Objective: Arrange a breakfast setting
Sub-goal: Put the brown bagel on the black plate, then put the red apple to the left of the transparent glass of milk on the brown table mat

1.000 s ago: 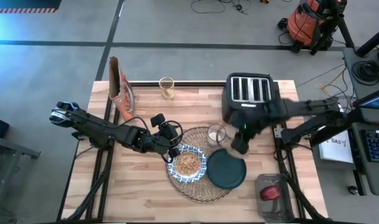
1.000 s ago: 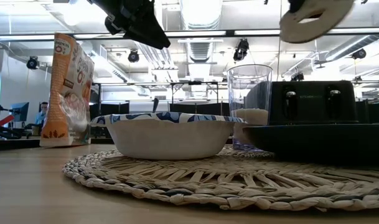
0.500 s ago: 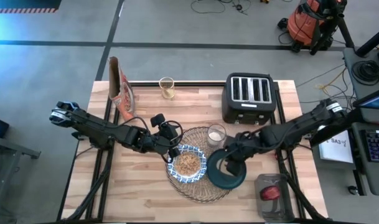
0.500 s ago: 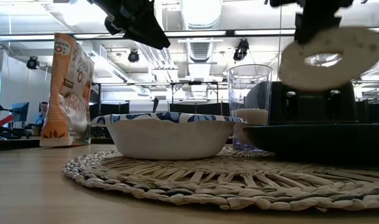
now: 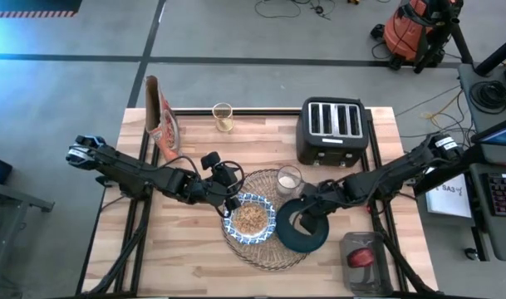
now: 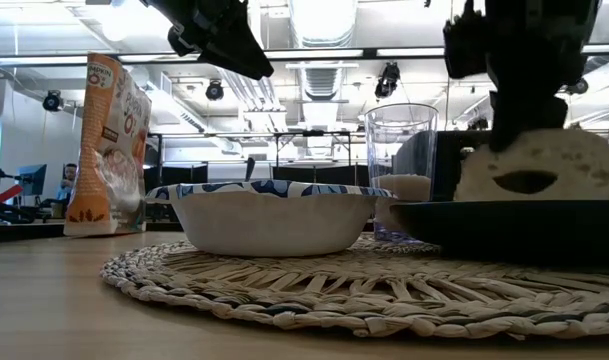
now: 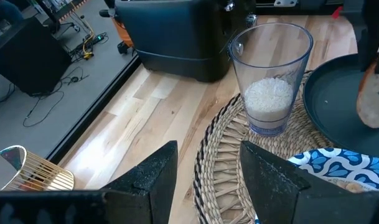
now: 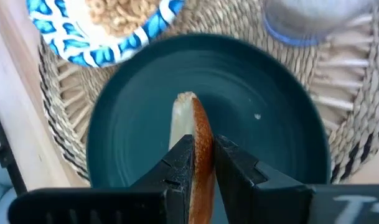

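The right tool point(image 8: 201, 163) pinches a bagel point(image 8: 198, 146) edge-up over the plate point(image 8: 133, 124) on the placemat point(image 5: 265, 253); released upright, it could roll off toward the glass point(image 5: 288, 178).

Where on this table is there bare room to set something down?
Bare wood lies between the cereal bag and the table's left edge, and in front of the placemat. The placemat is crowded: bowl, glass, plate, right gripper holding a bagel.
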